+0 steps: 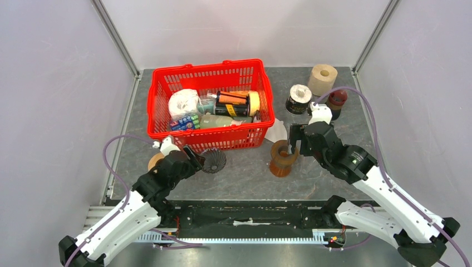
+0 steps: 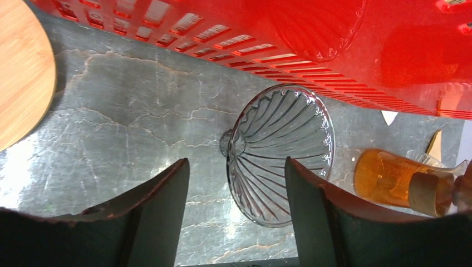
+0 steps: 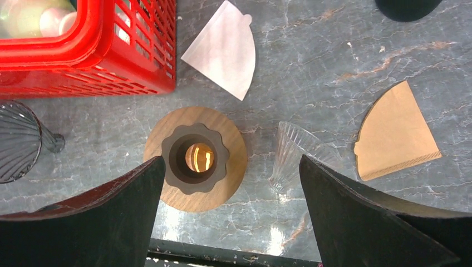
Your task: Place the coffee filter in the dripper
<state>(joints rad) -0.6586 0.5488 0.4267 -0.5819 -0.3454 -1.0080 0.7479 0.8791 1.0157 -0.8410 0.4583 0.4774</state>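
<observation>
Just beyond left end effector [image 2: 235, 167], seemingly apart: ribbed dripper [image 2: 281, 150].

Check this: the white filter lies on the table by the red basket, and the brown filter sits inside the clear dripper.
One thing is wrong. The brown filter is not inside the clear dripper; it lies flat on the table beside it, as the right wrist view shows. The white filter does lie by the red basket.

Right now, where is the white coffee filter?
In the top view, right of centre: the white filter lies flat beside the near-right corner of the red basket, just beyond the amber carafe.
</observation>
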